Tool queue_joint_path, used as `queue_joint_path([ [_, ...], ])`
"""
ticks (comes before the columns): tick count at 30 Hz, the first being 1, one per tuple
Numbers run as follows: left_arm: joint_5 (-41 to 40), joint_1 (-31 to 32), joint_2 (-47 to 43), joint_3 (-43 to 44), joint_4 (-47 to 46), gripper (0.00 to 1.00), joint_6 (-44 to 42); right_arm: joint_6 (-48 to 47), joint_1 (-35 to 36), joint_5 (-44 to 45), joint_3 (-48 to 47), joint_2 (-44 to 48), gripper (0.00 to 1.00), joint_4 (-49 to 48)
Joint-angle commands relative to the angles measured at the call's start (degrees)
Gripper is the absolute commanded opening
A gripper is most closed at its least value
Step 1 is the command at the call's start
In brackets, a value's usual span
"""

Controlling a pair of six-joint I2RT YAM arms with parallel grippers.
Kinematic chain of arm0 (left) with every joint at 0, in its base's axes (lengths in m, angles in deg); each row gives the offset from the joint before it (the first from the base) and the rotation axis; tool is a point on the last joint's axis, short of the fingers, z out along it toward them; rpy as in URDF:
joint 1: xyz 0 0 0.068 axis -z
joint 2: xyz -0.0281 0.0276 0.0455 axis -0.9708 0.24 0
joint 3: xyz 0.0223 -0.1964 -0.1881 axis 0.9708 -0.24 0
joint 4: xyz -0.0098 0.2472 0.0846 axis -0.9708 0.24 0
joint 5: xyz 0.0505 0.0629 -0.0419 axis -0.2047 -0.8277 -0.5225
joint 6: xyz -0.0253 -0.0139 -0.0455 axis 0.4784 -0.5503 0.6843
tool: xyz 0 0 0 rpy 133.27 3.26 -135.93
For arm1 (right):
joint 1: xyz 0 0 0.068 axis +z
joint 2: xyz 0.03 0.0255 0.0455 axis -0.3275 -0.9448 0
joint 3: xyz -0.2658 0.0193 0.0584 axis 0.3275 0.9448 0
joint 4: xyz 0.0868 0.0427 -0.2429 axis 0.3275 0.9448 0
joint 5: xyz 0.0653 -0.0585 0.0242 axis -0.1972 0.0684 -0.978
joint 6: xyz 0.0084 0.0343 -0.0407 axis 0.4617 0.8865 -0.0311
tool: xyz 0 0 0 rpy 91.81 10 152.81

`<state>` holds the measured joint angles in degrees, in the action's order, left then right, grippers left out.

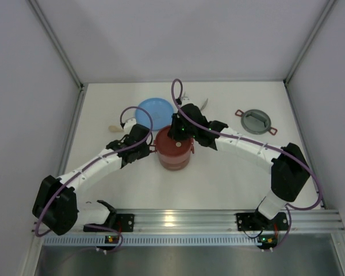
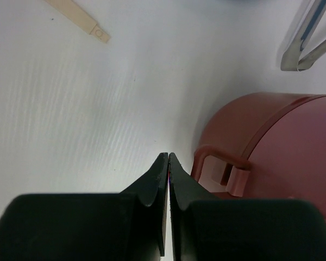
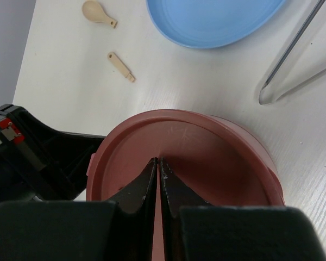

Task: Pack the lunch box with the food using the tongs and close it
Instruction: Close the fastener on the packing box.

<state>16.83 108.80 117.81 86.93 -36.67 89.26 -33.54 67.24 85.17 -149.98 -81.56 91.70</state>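
The lunch box (image 1: 173, 154) stands stacked at mid-table, a flat maroon disc lid (image 3: 217, 157) on top. My right gripper (image 3: 158, 160) is shut, its tips at the middle of that lid with nothing between them. My left gripper (image 2: 168, 155) is shut and empty, low over the table just left of the box's side handle (image 2: 220, 159). The silver tongs (image 3: 293, 60) lie on the table behind the box, beside the plate. The grey red-handled top lid (image 1: 256, 121) rests apart at the right. No food shows in any view.
A light-blue plate (image 1: 152, 109) sits behind the lunch box. A beige spoon head (image 3: 98, 12) and a short beige stick (image 3: 121, 66) lie at the back left. White walls close in the table on three sides.
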Motion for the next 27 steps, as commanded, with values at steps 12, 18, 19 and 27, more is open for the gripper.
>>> queue_joint_path([
  [12, 5.2, -1.31, 8.57, 0.83, -11.48, 0.06, -2.26, -2.38, -1.54, 1.88, 4.25, -3.3, 0.04, 9.15],
  [18, 8.89, -1.22, 10.06, 0.04, -16.06, 0.06, -3.05, -2.38, -1.54, 1.26, 4.25, -3.65, 0.04, 8.97],
  [19, 8.89, -1.31, 10.32, -0.05, -16.06, 0.06, -2.79, -2.38, -1.54, 1.26, 4.25, -3.57, 0.04, 8.97],
  [27, 8.19, -1.22, 7.52, -1.54, -15.09, 0.08, -2.79, -2.29, -1.54, 1.35, 4.34, -3.92, 0.04, 9.06],
])
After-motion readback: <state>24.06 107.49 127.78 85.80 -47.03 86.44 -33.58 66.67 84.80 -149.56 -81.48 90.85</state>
